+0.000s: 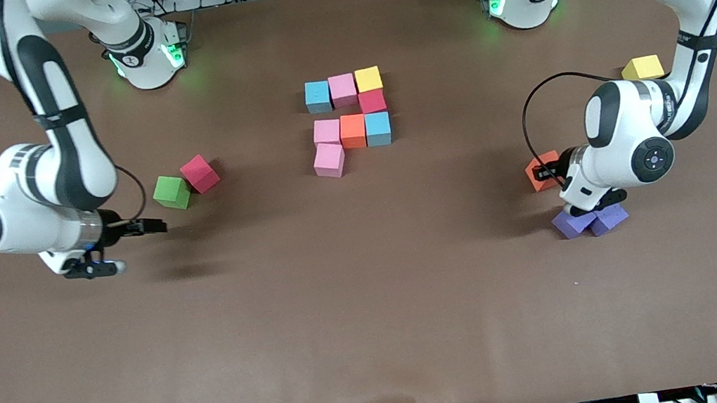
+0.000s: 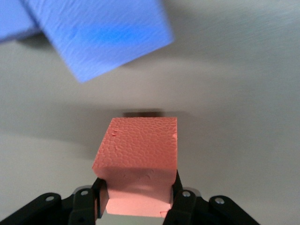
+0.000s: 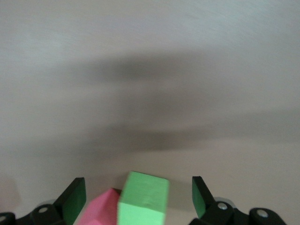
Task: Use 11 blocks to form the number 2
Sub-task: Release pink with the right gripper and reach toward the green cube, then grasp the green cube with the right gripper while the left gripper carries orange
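- Gripping an orange block [image 2: 140, 154], the left gripper [image 2: 137, 199] has its jaws clamped on the cube's two sides; it sits low at the left arm's end of the desk [image 1: 375, 313].
- Two purple cubes [image 1: 589, 221] lie touching each other just beside that gripper, nearer the front camera (they show as pale blue in the left wrist view).
- A loose yellow block [image 1: 642, 68] rests by the left arm, farther from the front camera than the orange one.
- The right gripper [image 3: 138, 199] hangs with its jaws wide apart and nothing between them, over the desk at the right arm's end.
- A green block [image 1: 172, 191] and a red block [image 1: 199, 173] sit touching, close to the right gripper.
- The part-built number 2 [image 1: 351, 121] lies mid-desk: light blue, pink, yellow in the row nearest the bases, red under the yellow, then pink, orange, light blue, and one tilted pink cube nearest the front camera.
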